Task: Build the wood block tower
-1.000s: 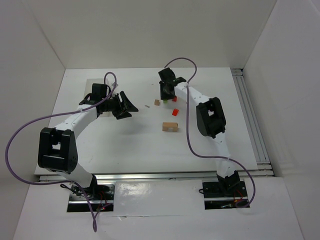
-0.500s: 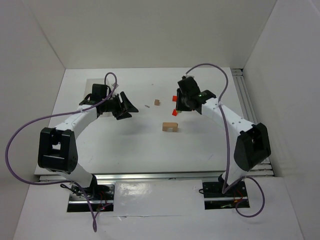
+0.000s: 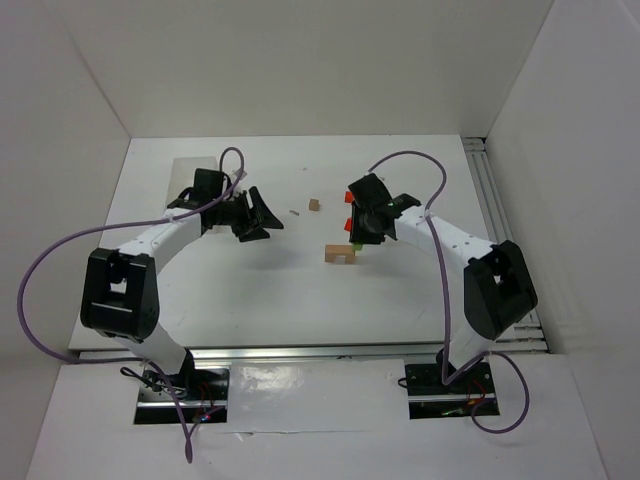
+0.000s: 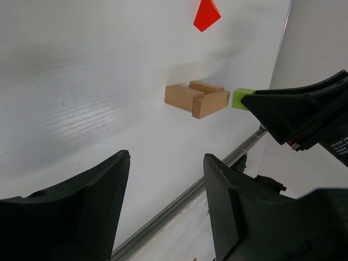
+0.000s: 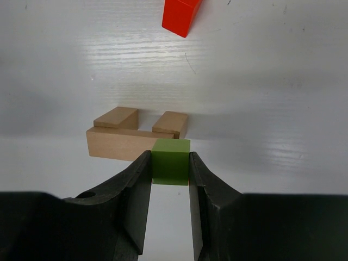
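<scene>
Three tan wood blocks (image 3: 340, 254) (image 4: 196, 99) (image 5: 133, 136), set together in a U, are mid-table. My right gripper (image 3: 356, 240) (image 5: 170, 159) is shut on a lime green cube (image 5: 171, 161) (image 4: 242, 98) and holds it right at the near right end of that U. Two red blocks (image 3: 348, 197) (image 3: 347, 225) lie just behind, and one red block (image 5: 181, 16) (image 4: 206, 13) also shows in both wrist views. A small tan cube (image 3: 314, 205) sits farther back. My left gripper (image 3: 276, 221) (image 4: 166, 157) hovers open to the left, holding nothing.
A tiny grey piece (image 3: 295, 212) lies beside the small tan cube. A metal rail (image 3: 500, 230) runs along the table's right side. White walls enclose the table on three sides.
My right arm has swung from the far blocks toward me, carrying the green cube to the tan blocks set in a U. The left gripper shifted slightly right.
</scene>
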Controlling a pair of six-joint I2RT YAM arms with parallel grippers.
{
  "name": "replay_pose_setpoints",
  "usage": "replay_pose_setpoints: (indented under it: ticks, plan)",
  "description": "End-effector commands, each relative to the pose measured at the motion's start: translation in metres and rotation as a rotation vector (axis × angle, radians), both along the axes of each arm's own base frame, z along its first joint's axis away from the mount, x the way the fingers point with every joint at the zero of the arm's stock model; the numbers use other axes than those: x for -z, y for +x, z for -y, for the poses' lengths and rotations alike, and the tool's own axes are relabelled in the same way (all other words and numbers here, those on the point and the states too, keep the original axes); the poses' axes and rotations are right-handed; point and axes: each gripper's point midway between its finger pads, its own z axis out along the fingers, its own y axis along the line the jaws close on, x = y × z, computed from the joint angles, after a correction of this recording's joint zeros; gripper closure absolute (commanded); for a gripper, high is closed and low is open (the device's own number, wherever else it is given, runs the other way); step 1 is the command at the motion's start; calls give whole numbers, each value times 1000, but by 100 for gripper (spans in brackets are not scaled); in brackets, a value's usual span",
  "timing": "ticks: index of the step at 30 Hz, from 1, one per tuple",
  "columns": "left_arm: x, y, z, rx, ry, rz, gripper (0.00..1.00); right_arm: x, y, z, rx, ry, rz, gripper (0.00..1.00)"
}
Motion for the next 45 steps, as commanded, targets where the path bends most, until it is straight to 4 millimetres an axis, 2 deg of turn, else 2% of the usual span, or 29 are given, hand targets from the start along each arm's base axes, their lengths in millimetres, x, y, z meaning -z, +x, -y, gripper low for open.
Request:
replay_pose_setpoints:
  ticks: [1, 3, 6, 8, 9, 11, 14, 27, 29, 34, 45]
  plan:
    - [-15, 8, 3, 27, -10, 61, 31, -7, 8, 3, 41, 7, 39, 78]
    - [-15, 10, 4, 27, -10, 61, 31, -1, 7, 17, 71, -2, 25, 78]
    - [-18, 10, 8, 37, -12, 70, 31, -2, 8, 28, 96, 8, 28, 78]
    - [-18, 13, 8, 37, -12, 70, 31, 2, 5, 27, 80, 7, 15, 78]
    - [-18, 13, 8, 37, -12, 70, 31, 10, 1, 27, 74, 4, -9, 78]
    - [-15, 13, 8, 31, -14, 55, 31, 10, 1, 27, 74, 4, -9, 78]
    - [-15, 11, 12, 40, -15, 55, 31, 24, -4, 26, 64, 6, -40, 78]
    - [-15, 11, 12, 40, -15, 55, 31, 23, 6, 11, 29, 56, -25, 80]
    - [-15, 11, 12, 40, -15, 55, 31, 30, 6, 11, 30, 48, -41, 80]
    - [-17, 10, 11, 46, -11, 61, 31, 31, 10, 11, 33, 60, -35, 80]
    - [-16, 11, 10, 40, -4, 62, 31, 23, 14, 7, 28, 79, -14, 80]
